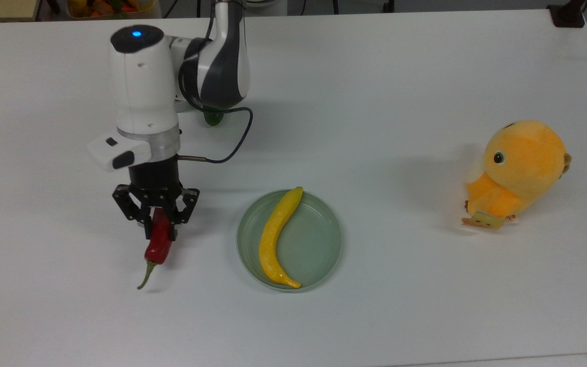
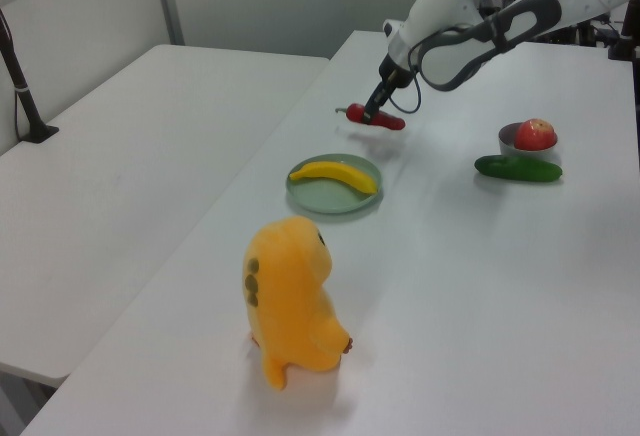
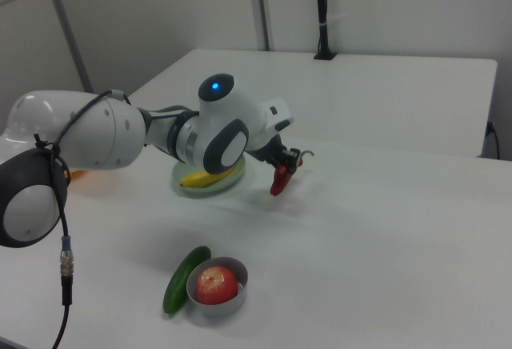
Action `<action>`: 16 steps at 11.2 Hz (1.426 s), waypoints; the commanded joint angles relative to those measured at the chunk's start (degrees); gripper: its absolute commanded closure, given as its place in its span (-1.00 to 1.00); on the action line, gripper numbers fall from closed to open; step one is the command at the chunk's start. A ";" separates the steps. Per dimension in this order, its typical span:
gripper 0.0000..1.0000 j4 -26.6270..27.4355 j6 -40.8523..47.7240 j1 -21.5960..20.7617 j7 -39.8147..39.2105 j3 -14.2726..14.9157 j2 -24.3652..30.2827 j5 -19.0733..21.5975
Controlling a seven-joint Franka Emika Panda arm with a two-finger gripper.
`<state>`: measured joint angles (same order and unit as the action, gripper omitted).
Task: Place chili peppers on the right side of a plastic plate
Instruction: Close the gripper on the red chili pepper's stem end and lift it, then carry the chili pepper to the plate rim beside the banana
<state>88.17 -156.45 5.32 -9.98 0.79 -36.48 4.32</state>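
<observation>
Pincer (image 1: 160,230) pinching glossy dark-red chili pepper (image 1: 158,243), lifted clear of white counter (image 1: 400,102), in top view's left of round pale grey-green plastic plate (image 1: 324,255) holding yellow banana (image 1: 274,237)

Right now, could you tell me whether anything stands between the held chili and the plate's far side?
The gripper holds the chili above the table. The plate with its banana lies across the straight path; the table just beyond looks free.

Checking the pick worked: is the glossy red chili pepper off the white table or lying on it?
Off it. The gripper holds the red chili pepper above the white table, with its shadow below.
</observation>
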 commanded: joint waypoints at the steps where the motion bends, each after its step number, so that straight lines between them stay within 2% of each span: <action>1: 0.83 1.57 -0.43 0.48 -0.48 0.27 4.74 0.34; 3: 0.89 1.31 3.58 0.83 -0.56 0.27 7.99 0.78; 9: 0.89 1.48 14.67 -0.57 -0.48 -0.61 15.82 1.66; 12: 0.89 1.48 18.19 -1.37 -0.57 -2.53 16.79 2.80; 16: 0.89 2.35 17.41 -1.54 -1.18 -5.00 15.22 2.71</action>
<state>88.54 -139.39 4.11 -9.98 -3.61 -21.45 6.09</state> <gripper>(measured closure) 0.595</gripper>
